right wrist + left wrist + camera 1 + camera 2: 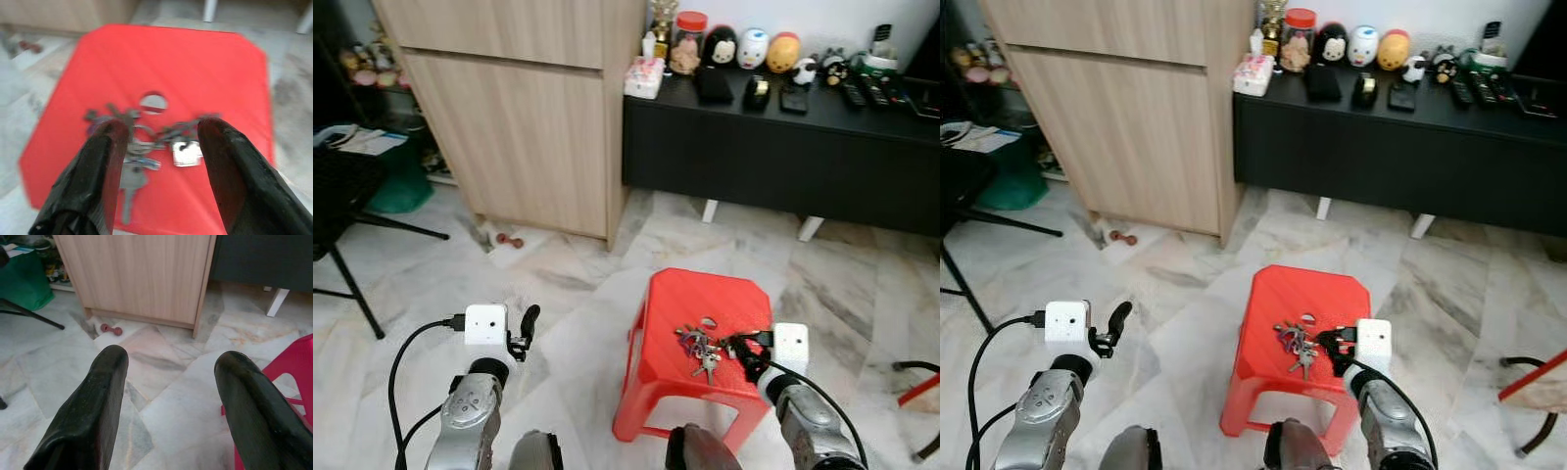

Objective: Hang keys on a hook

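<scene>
A bunch of keys [699,348] with a small silver tag lies on the red plastic stool [680,294], just in front of the hole in its top. My right gripper [740,350] hovers open at the stool's right front, its black fingers [105,166] straddling the keys [146,147] from just above. My left gripper [525,329] is held open over the marble floor, left of the stool, with nothing between its fingers [93,406].
A tall wooden cabinet [529,108] stands behind on the left. A black sideboard [773,147] with jars, figurines and remotes runs along the back wall. A black chair [337,211] stands far left. A small red dumbbell [509,240] lies by the cabinet's foot.
</scene>
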You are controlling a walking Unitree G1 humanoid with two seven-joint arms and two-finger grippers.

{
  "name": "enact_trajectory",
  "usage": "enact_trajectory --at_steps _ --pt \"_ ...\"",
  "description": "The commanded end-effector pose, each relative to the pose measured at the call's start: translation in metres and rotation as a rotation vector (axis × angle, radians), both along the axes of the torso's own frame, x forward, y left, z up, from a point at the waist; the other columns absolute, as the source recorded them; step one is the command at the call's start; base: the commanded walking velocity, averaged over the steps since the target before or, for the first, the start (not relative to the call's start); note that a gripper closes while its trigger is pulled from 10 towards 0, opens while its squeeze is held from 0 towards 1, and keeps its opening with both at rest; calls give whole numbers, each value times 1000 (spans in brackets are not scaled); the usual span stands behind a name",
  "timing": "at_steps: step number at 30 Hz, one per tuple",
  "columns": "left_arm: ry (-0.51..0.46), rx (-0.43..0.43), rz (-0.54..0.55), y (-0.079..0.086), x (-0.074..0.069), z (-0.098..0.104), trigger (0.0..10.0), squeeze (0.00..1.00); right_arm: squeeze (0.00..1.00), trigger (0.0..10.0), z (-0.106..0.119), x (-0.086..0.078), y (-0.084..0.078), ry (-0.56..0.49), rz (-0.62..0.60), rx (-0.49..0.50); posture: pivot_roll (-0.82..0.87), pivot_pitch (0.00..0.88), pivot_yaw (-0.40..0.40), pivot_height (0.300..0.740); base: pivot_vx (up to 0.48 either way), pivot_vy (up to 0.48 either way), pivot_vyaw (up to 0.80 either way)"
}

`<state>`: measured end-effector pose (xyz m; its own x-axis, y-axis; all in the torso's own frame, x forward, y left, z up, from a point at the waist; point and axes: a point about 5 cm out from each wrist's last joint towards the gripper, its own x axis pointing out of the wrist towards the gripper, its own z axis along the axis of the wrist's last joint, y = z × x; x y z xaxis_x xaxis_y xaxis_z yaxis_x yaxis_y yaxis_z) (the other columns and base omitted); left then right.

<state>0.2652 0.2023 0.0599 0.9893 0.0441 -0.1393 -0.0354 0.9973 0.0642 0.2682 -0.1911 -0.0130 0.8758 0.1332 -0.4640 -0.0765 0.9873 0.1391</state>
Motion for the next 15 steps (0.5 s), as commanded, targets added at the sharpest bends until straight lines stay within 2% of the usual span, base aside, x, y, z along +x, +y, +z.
enact_trajectory --at_steps 1,5,10,13,15 --pt "15 10 -1 -1 0 -3 10000 0 0 10000 -2 -4 -1 10 20 -12 -82 97 -69 638 0 0 0" --pt "17 8 -3 -1 0 -3 10000 0 0 10000 -1 -4 3 -11 81 -47 -83 98 -67 638 0 0 0" --pt "18 8 -5 -2 0 -4 10000 0 0 10000 -2 -5 2 -6 84 -62 -90 97 -65 638 0 0 0" --pt "16 11 -12 -3 0 -3 10000 0 0 10000 -6 -8 3 23 107 -97 -90 97 -65 638 0 0 448" --pt "15 12 -12 -3 1 -3 10000 0 0 10000 -7 -9 3 27 107 -104 -87 98 -64 638 0 0 0"
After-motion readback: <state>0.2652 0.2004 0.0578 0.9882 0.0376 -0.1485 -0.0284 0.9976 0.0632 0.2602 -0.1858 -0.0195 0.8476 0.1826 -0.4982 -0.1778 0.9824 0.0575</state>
